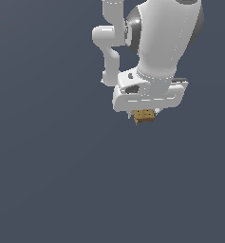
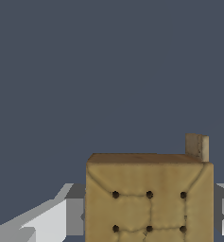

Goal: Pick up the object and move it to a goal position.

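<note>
Tan, dark-dotted block (image 2: pixel 149 201) between jaws

A plain slate-grey surface (image 1: pixel 52 180) fills the exterior view from edge to edge, uniform in tone, with no seam, edge or marking visible. The wrist view shows the same flat grey. Whether the tan block (image 1: pixel 144 116) under the arm rests on it cannot be told.

No readable text, labels or numbers anywhere.
</note>
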{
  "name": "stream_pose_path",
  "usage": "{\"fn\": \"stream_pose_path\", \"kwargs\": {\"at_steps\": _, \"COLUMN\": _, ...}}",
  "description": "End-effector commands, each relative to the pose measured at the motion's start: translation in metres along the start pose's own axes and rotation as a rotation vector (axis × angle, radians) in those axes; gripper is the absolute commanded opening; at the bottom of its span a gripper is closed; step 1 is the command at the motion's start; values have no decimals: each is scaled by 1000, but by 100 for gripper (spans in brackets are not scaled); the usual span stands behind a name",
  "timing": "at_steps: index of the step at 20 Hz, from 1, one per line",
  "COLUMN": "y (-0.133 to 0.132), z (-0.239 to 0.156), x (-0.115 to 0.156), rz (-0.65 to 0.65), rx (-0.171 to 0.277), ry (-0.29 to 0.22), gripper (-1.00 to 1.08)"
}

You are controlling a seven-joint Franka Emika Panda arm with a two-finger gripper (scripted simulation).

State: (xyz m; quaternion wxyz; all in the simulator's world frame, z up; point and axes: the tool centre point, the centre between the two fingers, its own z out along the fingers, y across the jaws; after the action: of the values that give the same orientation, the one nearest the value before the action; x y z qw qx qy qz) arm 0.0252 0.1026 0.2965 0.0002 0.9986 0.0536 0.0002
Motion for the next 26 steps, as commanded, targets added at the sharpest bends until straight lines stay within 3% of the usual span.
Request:
{"fn": "stream_pose_path", "kwargs": {"at_steps": 1, "y": -7, "z": -27, "x": 3, "rz": 0, "rx": 0, "ry": 0, "gripper": -100}}
{"fn": "stream_pose_path", "kwargs": {"at_steps": 14, "y": -32, "z": -129, "x": 19, "rz": 1, "rx": 1, "ry": 0, "gripper": -100}}
{"fn": "stream_pose_path", "kwargs": {"at_steps": 26, "y": -42, "z": -171, "x": 27, "rz": 1, "rx": 1, "ry": 0, "gripper": -100}}
